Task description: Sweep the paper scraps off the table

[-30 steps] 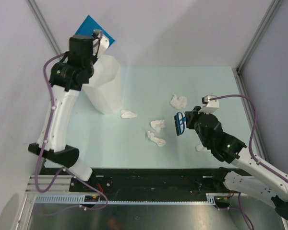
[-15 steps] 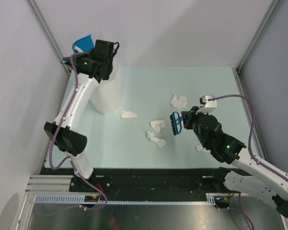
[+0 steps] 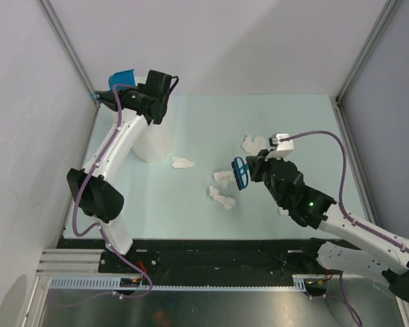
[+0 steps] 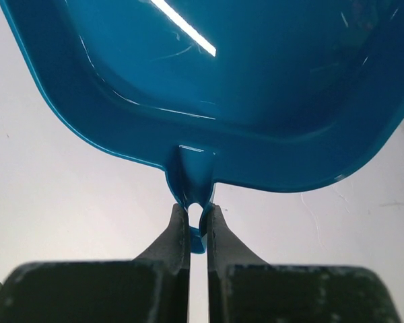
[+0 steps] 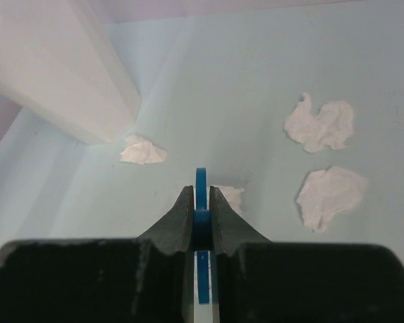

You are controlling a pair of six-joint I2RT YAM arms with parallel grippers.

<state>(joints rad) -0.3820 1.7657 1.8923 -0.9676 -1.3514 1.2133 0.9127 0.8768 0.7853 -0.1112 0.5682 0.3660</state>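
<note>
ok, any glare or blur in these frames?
Left wrist view: a white light streak glares on the glossy blue plastic dustpan. Right wrist view: the crumpled white paper scraps are sharp, shadows soft. Top view: evenly lit, sharp.

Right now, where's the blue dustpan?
In the top view the blue dustpan is at the far left, held by its handle in the left gripper, just beyond the white bin.

Brush (image 3: 239, 173) nearer paper scraps (image 3: 223, 178); dustpan (image 3: 121, 76) leftward
</note>
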